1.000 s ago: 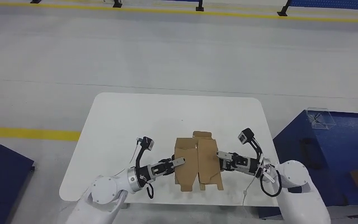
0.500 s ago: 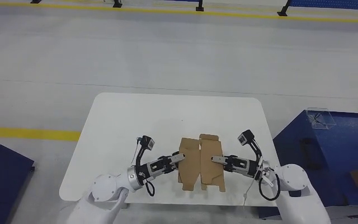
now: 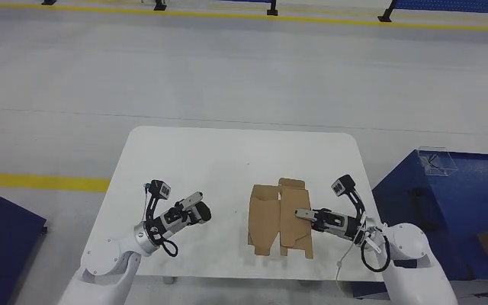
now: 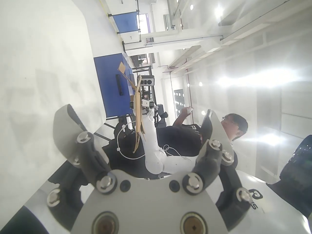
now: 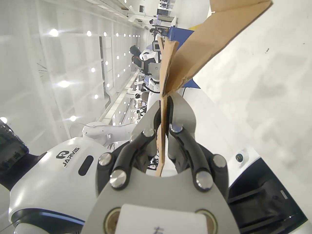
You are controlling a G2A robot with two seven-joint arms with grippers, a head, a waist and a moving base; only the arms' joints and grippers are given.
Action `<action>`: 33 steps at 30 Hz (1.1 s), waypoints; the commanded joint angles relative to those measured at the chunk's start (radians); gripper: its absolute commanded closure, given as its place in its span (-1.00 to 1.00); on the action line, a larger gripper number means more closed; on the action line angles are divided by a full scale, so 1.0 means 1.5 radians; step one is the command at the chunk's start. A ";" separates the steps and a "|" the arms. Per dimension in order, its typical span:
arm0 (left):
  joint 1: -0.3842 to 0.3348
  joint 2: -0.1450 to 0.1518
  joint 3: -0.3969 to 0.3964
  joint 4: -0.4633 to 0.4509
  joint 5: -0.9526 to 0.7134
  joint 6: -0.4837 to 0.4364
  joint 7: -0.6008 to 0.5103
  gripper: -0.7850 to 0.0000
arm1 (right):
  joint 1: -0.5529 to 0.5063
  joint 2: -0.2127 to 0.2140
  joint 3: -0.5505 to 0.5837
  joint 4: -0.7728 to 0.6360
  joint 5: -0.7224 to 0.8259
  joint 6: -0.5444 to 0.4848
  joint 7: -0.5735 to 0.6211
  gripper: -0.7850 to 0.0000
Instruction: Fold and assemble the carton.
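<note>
My right hand [image 5: 163, 101]: clamped on the carton's [image 3: 276, 217] right edge, holding the flattened board roughly level over the counter [image 3: 191, 160], presumably steadying it for folding. My left hand [image 3: 200, 211]: spread wide, empty, well apart from it.

The carton [image 3: 278, 219] is plain brown cardboard, unprinted, lighter tan along its cut edge. The table [image 3: 229, 152] is plain white. The left gripper [image 4: 137, 114] has silver-grey fingers [image 4: 69, 120] on black links with bright silver screws; the right gripper [image 5: 163, 103] wears the same silver and black. The floor [image 3: 229, 69] is pale grey, crossed by yellow lines [image 3: 53, 183]. A cabinet [image 3: 442, 206] beside the table is deep blue
</note>
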 commanded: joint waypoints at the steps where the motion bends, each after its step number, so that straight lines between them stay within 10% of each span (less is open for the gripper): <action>1: 0.000 0.000 0.000 0.000 0.000 0.000 0.000 -1.00 | 0.000 0.000 0.000 0.000 0.000 0.000 0.000 1.00; 14: 0.000 0.000 0.000 0.000 0.000 0.000 0.000 -1.00 | -0.008 0.005 0.063 -0.285 0.012 -0.120 -0.116 1.00; 24: 0.000 0.000 0.000 0.000 0.000 0.000 0.000 -1.00 | -0.007 0.007 0.038 -0.312 0.005 -0.117 -0.153 1.00; 33: 0.000 0.000 0.000 0.000 0.000 0.000 0.000 -1.00 | 0.037 0.004 -0.053 -0.186 0.345 0.170 -0.060 1.00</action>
